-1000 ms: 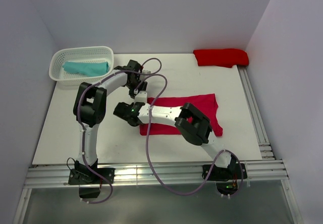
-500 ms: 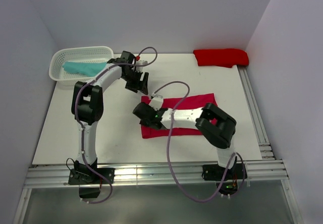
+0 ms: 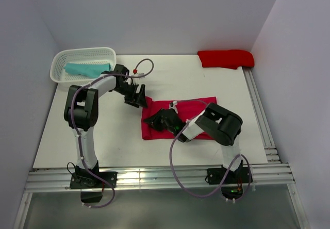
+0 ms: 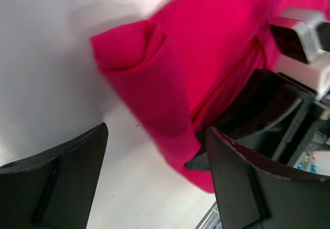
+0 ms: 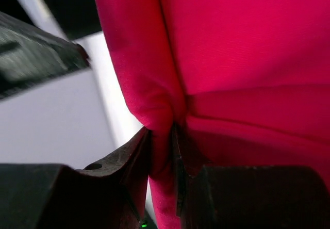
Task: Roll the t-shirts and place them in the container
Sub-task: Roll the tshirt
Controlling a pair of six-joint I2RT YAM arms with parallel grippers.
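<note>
the right end effector (image 5: 162,136) is nearly closed, pinching a fold near the left edge of the raspberry-crimson t-shirt (image 3: 198,106), which lies mid tabletop (image 3: 93,136) with much of its near part hidden under the right arm (image 3: 221,126). the left end effector (image 4: 156,136) gapes wide and empty just above that shirt's far-left corner. the scarlet t-shirt (image 3: 226,59) lies bunched at the far right corner, and the teal t-shirt (image 3: 87,69) sits in the white basket (image 3: 58,59) at far left, partly masked by its wall.
</note>
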